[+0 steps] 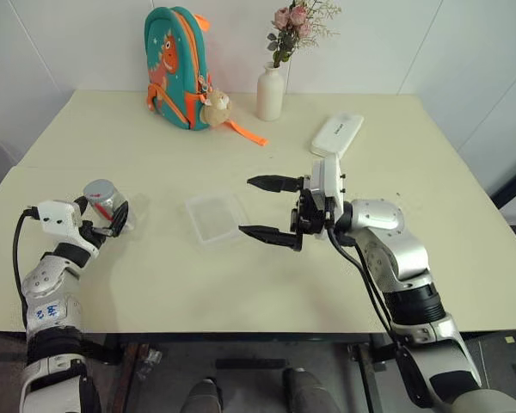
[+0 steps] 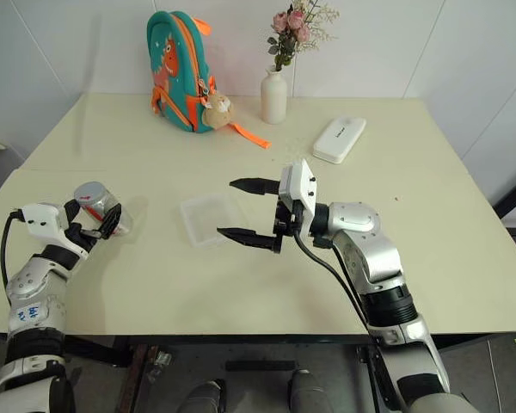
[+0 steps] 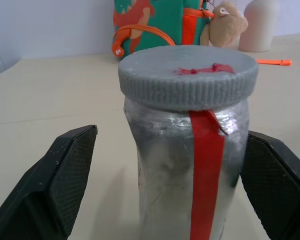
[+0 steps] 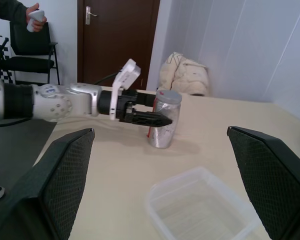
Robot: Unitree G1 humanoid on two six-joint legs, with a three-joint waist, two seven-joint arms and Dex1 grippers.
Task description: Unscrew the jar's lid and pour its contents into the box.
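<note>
The jar (image 1: 107, 205) stands upright near the table's left edge, a clear cylinder with a red strip down its side. Its grey lid (image 3: 188, 75), marked red on top, is on. I cannot make out the contents through the wall. My left gripper (image 1: 110, 217) is open around the jar, a black finger (image 3: 65, 175) on each side with a gap between pad and jar. The box (image 1: 211, 215), a shallow clear tray, lies at the table's middle. My right gripper (image 1: 246, 206) hovers open at the box's right side, pointing left toward the jar.
At the back of the table (image 1: 413, 284) stand a teal backpack (image 1: 179, 67) with a plush toy (image 1: 215, 107), a white flower vase (image 1: 271, 90) and a flat white case (image 1: 336, 133). In the right wrist view a person's hand (image 4: 34, 17) holds a controller beyond the table.
</note>
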